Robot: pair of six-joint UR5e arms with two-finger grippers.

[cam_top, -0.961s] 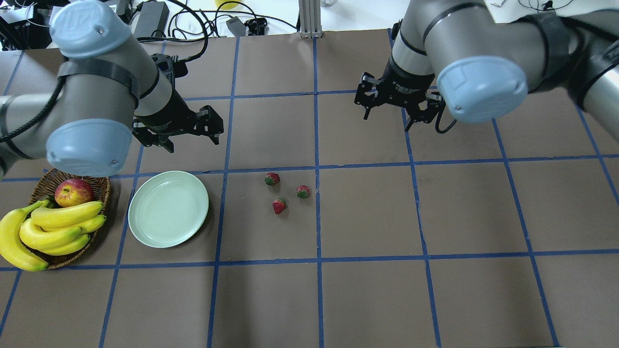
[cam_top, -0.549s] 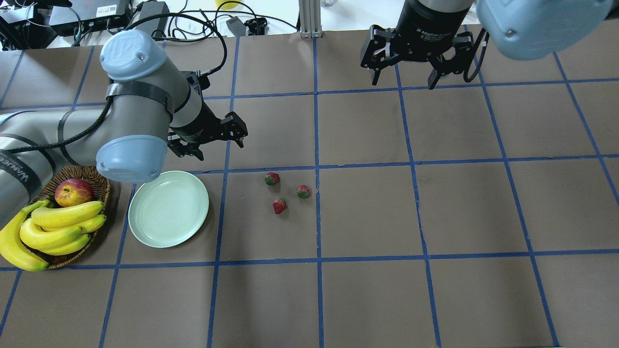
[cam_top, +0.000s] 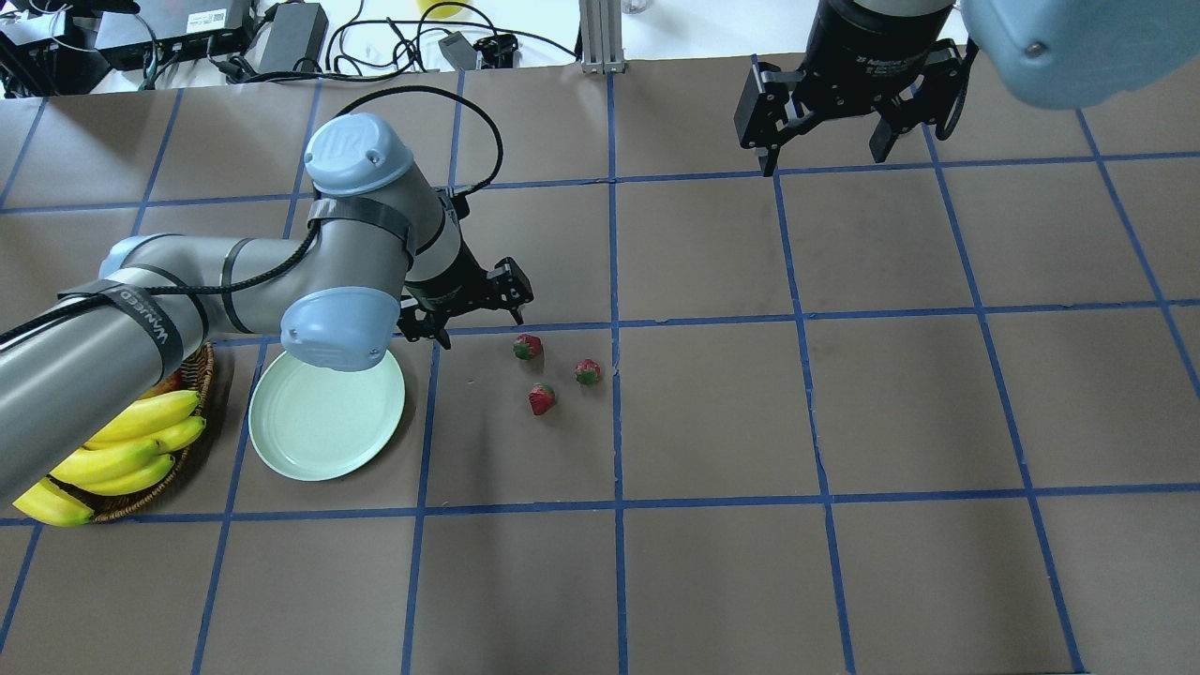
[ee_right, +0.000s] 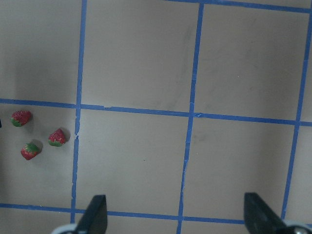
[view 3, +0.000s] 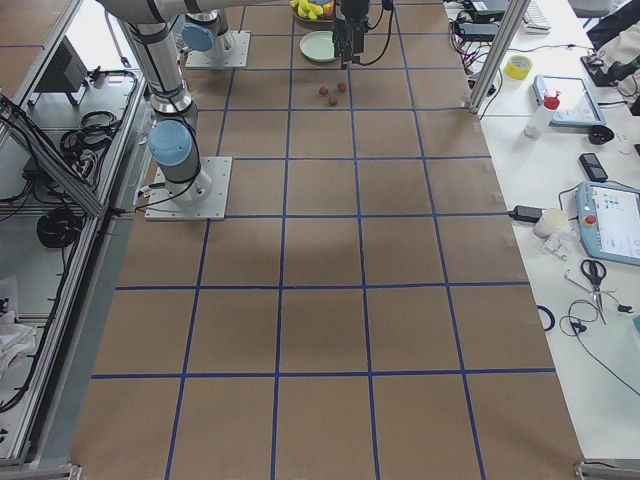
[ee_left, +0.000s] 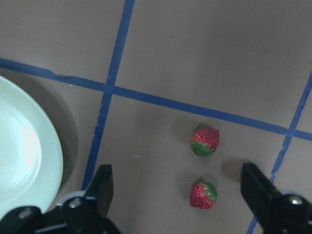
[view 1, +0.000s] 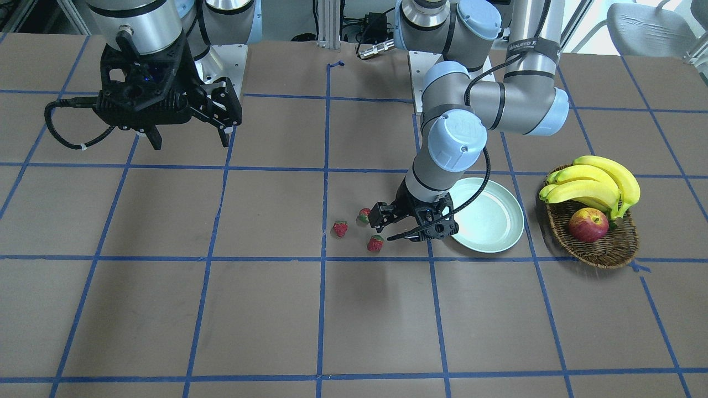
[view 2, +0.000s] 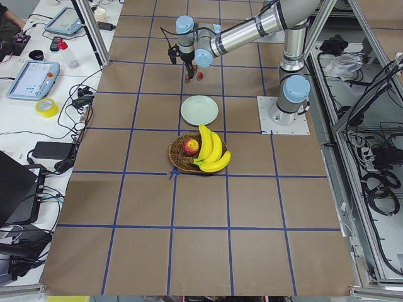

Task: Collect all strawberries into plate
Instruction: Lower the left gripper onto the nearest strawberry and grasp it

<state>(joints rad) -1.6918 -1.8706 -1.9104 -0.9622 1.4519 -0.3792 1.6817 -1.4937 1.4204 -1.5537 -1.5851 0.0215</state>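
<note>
Three small red strawberries lie close together on the brown table: one (cam_top: 528, 347), a second (cam_top: 588, 372) and a third (cam_top: 541, 399). They also show from the front (view 1: 375, 243). The pale mint-green plate (cam_top: 326, 417) lies empty to their left. My left gripper (cam_top: 478, 319) is open and empty, between the plate and the strawberries. In the left wrist view two strawberries (ee_left: 205, 142) (ee_left: 203, 194) lie ahead of the spread fingers (ee_left: 100, 187). My right gripper (cam_top: 827, 155) is open and empty, high near the far edge; its wrist view shows the strawberries (ee_right: 57, 138) at far left.
A brown wicker basket (view 1: 597, 254) with bananas (view 1: 594, 179) and a red apple (view 1: 588, 225) stands beyond the plate on my left. In the overhead view my left arm covers the apple. Cables and boxes (cam_top: 291, 37) lie past the far edge.
My left arm has swung right and lower, from beside the basket to just left of the strawberries. My right gripper has drawn back toward the far edge. Strawberries and plate have not moved.
</note>
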